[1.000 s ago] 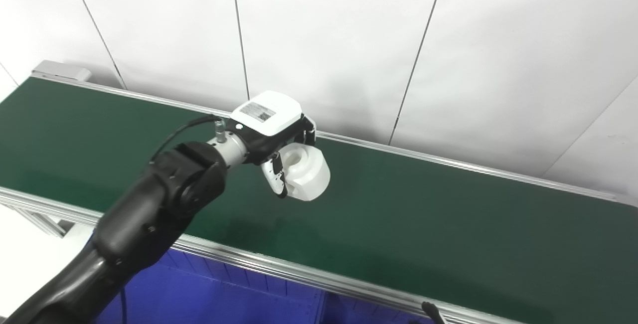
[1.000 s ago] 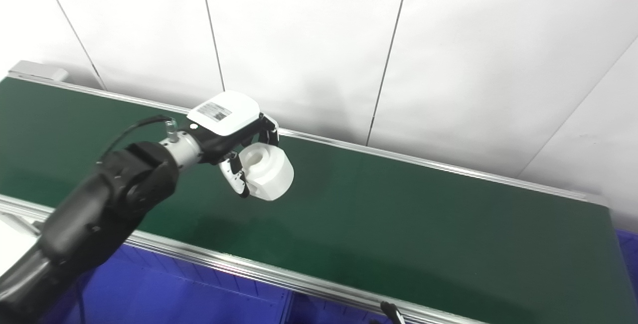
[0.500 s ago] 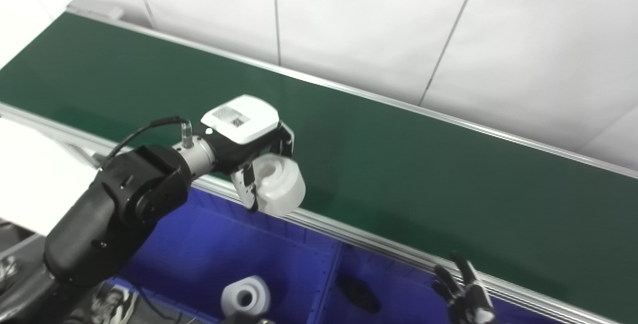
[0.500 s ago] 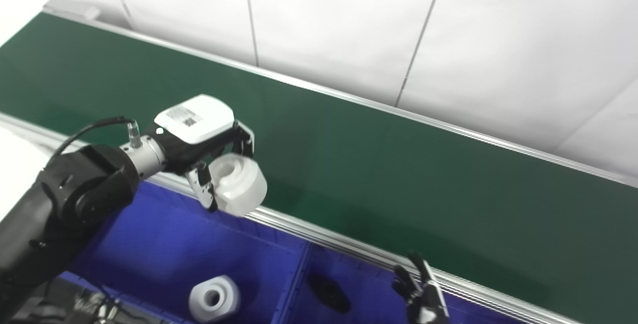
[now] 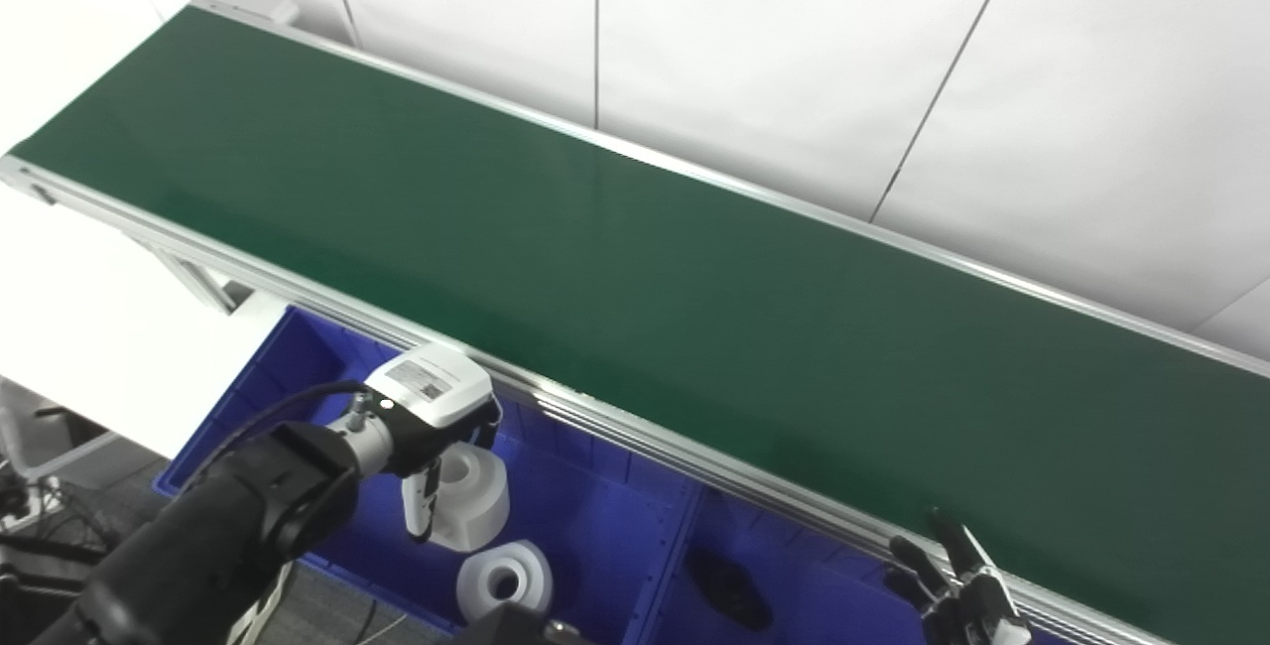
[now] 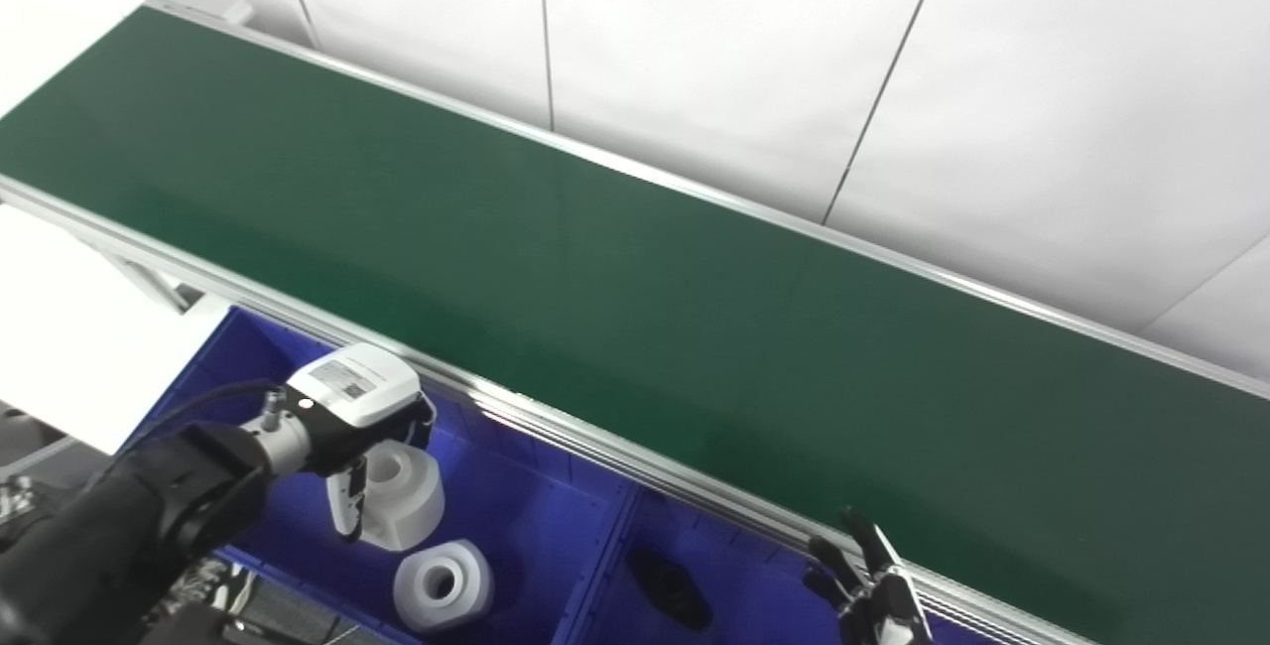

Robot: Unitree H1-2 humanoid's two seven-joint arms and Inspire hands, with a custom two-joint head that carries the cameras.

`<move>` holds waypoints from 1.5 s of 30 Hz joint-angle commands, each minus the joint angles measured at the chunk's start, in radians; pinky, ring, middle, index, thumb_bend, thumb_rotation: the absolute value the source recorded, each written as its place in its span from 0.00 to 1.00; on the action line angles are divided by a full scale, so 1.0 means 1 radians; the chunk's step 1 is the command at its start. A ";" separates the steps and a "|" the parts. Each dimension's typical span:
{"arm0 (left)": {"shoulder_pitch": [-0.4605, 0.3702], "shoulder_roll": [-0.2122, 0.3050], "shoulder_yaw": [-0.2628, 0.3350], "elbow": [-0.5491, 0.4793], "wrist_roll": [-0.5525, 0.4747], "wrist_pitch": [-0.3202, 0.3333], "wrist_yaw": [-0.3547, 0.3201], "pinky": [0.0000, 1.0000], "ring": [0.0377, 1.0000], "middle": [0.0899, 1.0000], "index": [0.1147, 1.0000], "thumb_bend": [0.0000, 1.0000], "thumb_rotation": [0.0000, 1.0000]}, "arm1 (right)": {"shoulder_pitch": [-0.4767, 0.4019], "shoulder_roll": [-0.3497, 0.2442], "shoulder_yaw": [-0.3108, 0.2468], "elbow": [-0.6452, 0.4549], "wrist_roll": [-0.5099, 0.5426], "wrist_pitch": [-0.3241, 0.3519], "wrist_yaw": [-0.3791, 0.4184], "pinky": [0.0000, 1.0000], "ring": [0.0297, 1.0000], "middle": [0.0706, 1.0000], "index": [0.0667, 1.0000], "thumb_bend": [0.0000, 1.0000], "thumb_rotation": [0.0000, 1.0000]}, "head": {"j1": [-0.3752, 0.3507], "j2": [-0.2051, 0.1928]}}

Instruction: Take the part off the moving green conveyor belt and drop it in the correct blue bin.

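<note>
Gripping the white part point(image 5: 466, 511), the left robot hand point(image 5: 433, 427) is now hanging over the left blue bin point(image 5: 585, 526), having come off the green conveyor belt point(image 5: 635, 268), where it was holding the part one second ago; the camera has also tilted down since then. The part is a short cylinder with a bore, its axis tilting up toward the robot hand and its stepped face turned upward. Directly below the robot hand, a second white part point(image 5: 504, 580) is lying in the same bin, bore up. A dark object point(image 5: 729, 587) is sitting in the neighbouring compartment. The right robot hand point(image 5: 957, 595) is waiting low at the edge, fingers spread, holding nothing.
</note>
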 commanded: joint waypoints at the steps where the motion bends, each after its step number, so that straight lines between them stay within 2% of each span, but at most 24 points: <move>1: -0.014 0.013 0.005 -0.003 0.034 0.006 0.021 0.36 0.36 0.40 0.46 0.50 0.00 | -0.001 0.007 0.000 -0.024 0.004 -0.003 0.012 0.74 0.80 0.89 0.80 0.78 1.00 | 0.001 -0.001; 4: -0.022 0.031 -0.016 -0.002 0.115 -0.004 0.000 0.37 0.37 0.42 0.46 0.50 0.00 | 0.000 0.014 0.003 -0.023 -0.004 -0.005 0.008 0.74 0.79 0.88 0.80 0.79 1.00 | -0.014 0.001; 6: -0.027 0.037 -0.027 -0.008 0.161 -0.006 -0.025 0.54 0.57 0.61 0.44 0.52 0.06 | 0.001 0.017 0.003 -0.024 -0.008 -0.004 0.007 0.73 0.78 0.88 0.80 0.79 1.00 | -0.016 -0.002; 7: -0.031 0.039 -0.033 -0.019 0.185 -0.005 -0.062 0.60 0.64 0.66 0.54 0.64 0.17 | 0.002 0.018 0.003 -0.024 -0.007 -0.004 0.007 0.73 0.78 0.88 0.80 0.79 1.00 | -0.016 -0.002; 8: -0.033 0.039 -0.036 -0.031 0.203 -0.004 -0.097 0.71 0.72 0.73 0.64 0.75 0.39 | 0.002 0.019 0.002 -0.024 -0.006 -0.005 0.007 0.73 0.78 0.88 0.79 0.79 1.00 | -0.015 -0.003; 10: -0.028 0.040 -0.038 -0.074 0.239 -0.008 -0.171 0.88 0.84 0.84 0.77 0.90 0.69 | 0.003 0.018 0.001 -0.022 -0.007 -0.007 0.008 0.73 0.78 0.88 0.79 0.79 1.00 | -0.016 -0.002; 12: -0.020 0.032 -0.033 -0.137 0.266 -0.012 -0.265 0.97 0.93 0.93 0.87 0.97 0.87 | 0.003 0.018 0.000 -0.021 -0.008 -0.011 0.008 0.72 0.78 0.88 0.79 0.79 1.00 | -0.016 -0.002; 15: -0.009 0.010 -0.015 -0.250 0.282 -0.020 -0.410 1.00 0.99 0.99 0.93 1.00 0.96 | 0.002 0.017 -0.001 -0.020 -0.007 -0.015 0.008 0.71 0.78 0.88 0.79 0.79 1.00 | -0.020 0.002; 18: -0.024 -0.025 0.020 -0.418 0.245 -0.006 -0.643 1.00 1.00 1.00 0.97 1.00 0.99 | -0.001 0.015 -0.003 -0.019 -0.001 -0.013 0.011 0.72 0.78 0.88 0.79 0.79 1.00 | -0.019 0.001; 19: -0.037 -0.022 0.025 -0.479 0.202 0.026 -0.701 1.00 1.00 1.00 0.96 1.00 1.00 | -0.003 0.014 -0.004 -0.016 0.001 -0.014 0.012 0.71 0.78 0.88 0.79 0.79 1.00 | -0.019 0.001; 22: -0.113 0.106 -0.041 -0.615 -0.022 0.285 -0.742 0.99 0.92 0.93 0.91 1.00 0.96 | -0.010 0.013 -0.006 -0.012 0.002 -0.011 0.014 0.72 0.79 0.88 0.79 0.79 1.00 | -0.027 -0.001; 24: -0.168 0.144 0.086 -0.633 -0.457 0.400 -0.742 0.94 0.90 0.91 0.89 0.95 0.85 | -0.015 0.016 -0.006 -0.012 -0.003 -0.007 0.011 0.72 0.78 0.88 0.79 0.78 1.00 | -0.043 0.000; 25: -0.177 0.143 0.182 -0.632 -0.713 0.417 -0.742 0.89 0.89 0.90 0.89 0.93 0.80 | -0.018 0.018 -0.005 -0.012 -0.005 -0.004 0.009 0.72 0.78 0.88 0.79 0.78 1.00 | -0.059 0.002; 26: -0.182 0.144 0.246 -0.630 -0.884 0.424 -0.742 0.82 0.89 0.90 0.90 0.92 0.78 | -0.020 0.020 -0.004 -0.012 -0.007 -0.002 0.008 0.72 0.78 0.88 0.79 0.78 1.00 | -0.063 0.003; 27: -0.191 0.220 0.243 -0.614 -1.197 0.424 -0.592 0.79 0.89 0.90 0.90 0.92 0.77 | -0.024 0.024 -0.003 -0.010 -0.011 0.000 0.005 0.72 0.78 0.87 0.79 0.78 1.00 | -0.116 0.008; 28: -0.198 0.281 0.231 -0.602 -1.419 0.424 -0.474 0.78 0.87 0.88 0.89 0.96 0.82 | -0.028 0.026 -0.002 -0.008 -0.013 0.001 0.003 0.71 0.77 0.87 0.78 0.78 1.00 | -0.116 0.008; 29: -0.200 0.298 0.227 -0.589 -1.618 0.424 -0.361 0.78 0.85 0.88 0.88 0.98 0.85 | -0.033 0.032 0.001 -0.001 -0.022 -0.005 0.000 0.71 0.77 0.87 0.78 0.78 1.00 | -0.173 0.010; 30: -0.200 0.303 0.227 -0.581 -1.741 0.424 -0.291 0.78 0.84 0.87 0.88 0.99 0.87 | -0.036 0.036 0.003 0.003 -0.028 -0.009 -0.003 0.71 0.76 0.86 0.78 0.78 1.00 | -0.173 0.010; 32: -0.186 0.232 0.269 -0.569 -1.849 0.424 -0.247 0.75 0.82 0.84 0.87 1.00 0.89 | -0.043 0.047 0.011 0.017 -0.051 -0.033 -0.010 0.71 0.76 0.86 0.79 0.78 1.00 | -0.246 0.010; 33: -0.168 0.156 0.283 -0.541 -1.928 0.424 -0.221 0.74 0.81 0.84 0.87 1.00 0.90 | -0.048 0.058 0.015 0.028 -0.063 -0.062 -0.018 0.71 0.76 0.86 0.79 0.78 1.00 | -0.312 0.008; 35: -0.126 0.073 0.289 -0.504 -2.061 0.424 -0.137 0.67 0.75 0.78 0.82 1.00 0.84 | -0.055 0.078 0.025 0.049 -0.087 -0.105 -0.032 0.72 0.77 0.85 0.81 0.81 1.00 | -0.378 0.004; 38: -0.053 -0.065 0.316 -0.531 -1.972 0.424 -0.035 0.62 0.71 0.75 0.83 1.00 0.94 | -0.051 0.121 0.046 0.071 -0.128 -0.151 -0.066 0.71 0.76 0.85 0.81 0.83 1.00 | -0.495 -0.002; 42: 0.000 -0.166 0.317 -0.540 -1.854 0.424 0.027 0.94 0.90 0.93 0.98 0.98 0.93 | -0.041 0.172 0.078 0.095 -0.188 -0.194 -0.112 0.71 0.76 0.85 0.84 0.83 1.00 | -0.630 -0.012; 45: 0.034 -0.273 0.316 -0.529 -1.714 0.424 0.043 1.00 0.99 1.00 1.00 0.94 0.86 | -0.031 0.203 0.093 0.102 -0.234 -0.213 -0.153 0.72 0.77 0.85 0.89 0.83 1.00 | -0.672 -0.016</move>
